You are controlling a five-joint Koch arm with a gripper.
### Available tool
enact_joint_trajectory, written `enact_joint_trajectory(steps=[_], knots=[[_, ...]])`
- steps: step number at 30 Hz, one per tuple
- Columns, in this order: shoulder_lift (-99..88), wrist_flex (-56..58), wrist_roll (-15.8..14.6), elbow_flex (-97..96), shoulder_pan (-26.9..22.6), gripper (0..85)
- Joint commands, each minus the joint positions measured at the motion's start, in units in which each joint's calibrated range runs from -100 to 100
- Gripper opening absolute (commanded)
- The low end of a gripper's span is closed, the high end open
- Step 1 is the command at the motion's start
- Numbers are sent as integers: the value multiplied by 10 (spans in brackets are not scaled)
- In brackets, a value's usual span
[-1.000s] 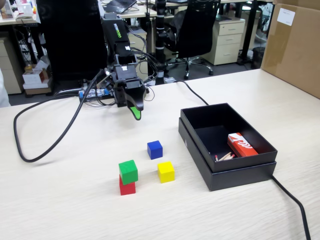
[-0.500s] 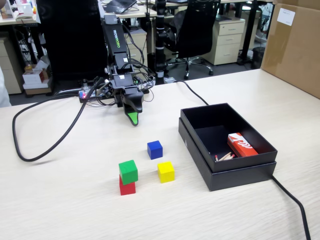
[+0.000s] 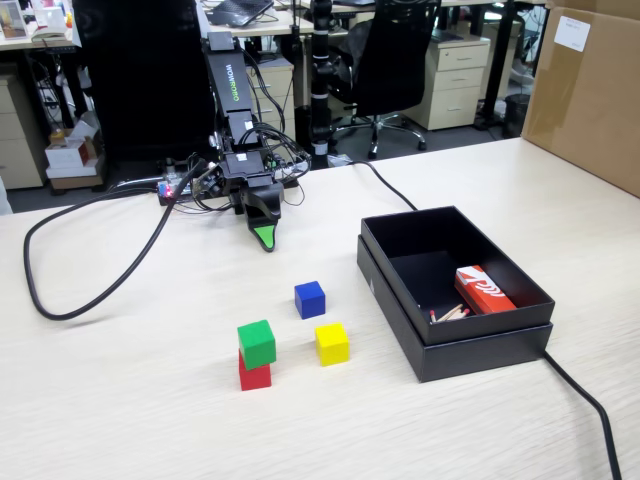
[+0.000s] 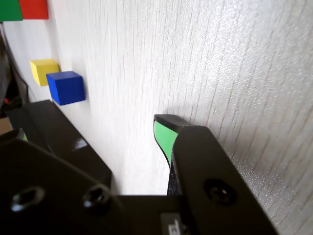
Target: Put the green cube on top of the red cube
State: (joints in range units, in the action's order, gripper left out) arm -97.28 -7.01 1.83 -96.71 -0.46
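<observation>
Fixed view, stacking scene on the pale wood-grain counter (image 3: 150, 420). The green cube (image 3: 257, 343) sits on top of the red cube (image 3: 255, 375), slightly offset, toward the near left. A blue cube (image 3: 310, 299) lies just right of and beyond the stack; a yellow cube (image 3: 332, 343) lies right of it, near but apart. At right, an open black box (image 3: 480, 345) holds a red-and-white packet (image 3: 483, 289). My claw (image 3: 265, 238) rests at the far side, well apart from all cubes, its green tip pointing down at the counter and holding nothing. Only one tip shows clearly in either view, so I cannot tell how far my claw is parted.
</observation>
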Motion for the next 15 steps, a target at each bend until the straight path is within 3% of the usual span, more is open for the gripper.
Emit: enact_joint_trajectory(steps=[1,15], knots=[[2,31,1,-3,1,501],[-3,31,0,-5,0,501]])
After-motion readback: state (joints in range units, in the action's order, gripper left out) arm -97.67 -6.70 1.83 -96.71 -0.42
